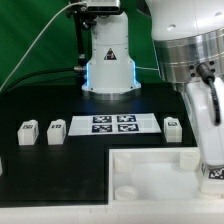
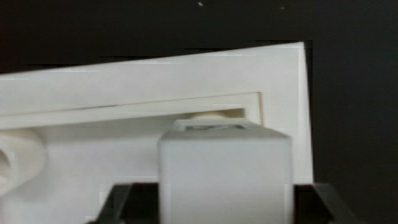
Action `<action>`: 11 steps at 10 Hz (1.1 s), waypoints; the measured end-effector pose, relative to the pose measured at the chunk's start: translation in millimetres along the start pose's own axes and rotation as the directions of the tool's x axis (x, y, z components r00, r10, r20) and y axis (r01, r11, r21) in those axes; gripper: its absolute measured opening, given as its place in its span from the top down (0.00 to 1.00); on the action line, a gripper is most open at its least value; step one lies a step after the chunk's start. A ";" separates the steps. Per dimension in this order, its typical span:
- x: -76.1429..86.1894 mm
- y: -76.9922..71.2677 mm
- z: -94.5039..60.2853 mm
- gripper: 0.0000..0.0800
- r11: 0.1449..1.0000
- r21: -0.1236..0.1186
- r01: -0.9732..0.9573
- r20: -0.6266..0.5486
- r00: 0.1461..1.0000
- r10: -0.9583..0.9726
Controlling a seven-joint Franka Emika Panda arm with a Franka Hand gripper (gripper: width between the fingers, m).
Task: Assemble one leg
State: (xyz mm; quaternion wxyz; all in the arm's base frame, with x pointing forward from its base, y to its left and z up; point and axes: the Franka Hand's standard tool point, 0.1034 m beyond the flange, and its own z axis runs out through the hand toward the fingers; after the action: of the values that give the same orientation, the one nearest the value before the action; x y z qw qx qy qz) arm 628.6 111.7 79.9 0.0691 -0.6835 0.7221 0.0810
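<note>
My gripper (image 1: pixel 211 160) is at the exterior view's right, low over the large white tray-like piece (image 1: pixel 150 170). It is shut on a leg (image 1: pixel 213 177), a small white post whose tag just shows below the fingers. In the wrist view the held leg (image 2: pixel 226 165) stands upright between my two black fingers (image 2: pixel 134 202), with its tip against the tray piece's inner rim (image 2: pixel 178 103) near a corner. Three more legs stand on the black table: two (image 1: pixel 28 131) (image 1: pixel 56 132) at the left and one (image 1: pixel 172 127) right of the marker board.
The marker board (image 1: pixel 112 124) lies flat at the table's middle. The robot base (image 1: pixel 108 60) stands behind it, with cables at the back left. A round socket (image 2: pixel 15 160) of the tray piece shows at the edge of the wrist view.
</note>
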 end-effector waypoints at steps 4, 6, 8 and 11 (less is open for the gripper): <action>-6.3 3.0 5.9 0.23 0.790 -0.033 0.612 -0.048 0.789 -0.613; -5.0 2.9 6.0 0.19 0.650 -0.041 0.759 -0.039 0.649 -0.760; -4.4 2.7 5.9 0.19 0.310 -0.085 0.947 -0.032 0.308 -0.951; -4.8 1.4 4.7 0.20 0.097 -0.091 0.991 -0.008 0.097 -0.995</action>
State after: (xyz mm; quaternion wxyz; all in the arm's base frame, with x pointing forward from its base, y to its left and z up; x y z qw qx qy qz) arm 627.4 117.4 76.4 0.0598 -0.9953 0.0753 0.0133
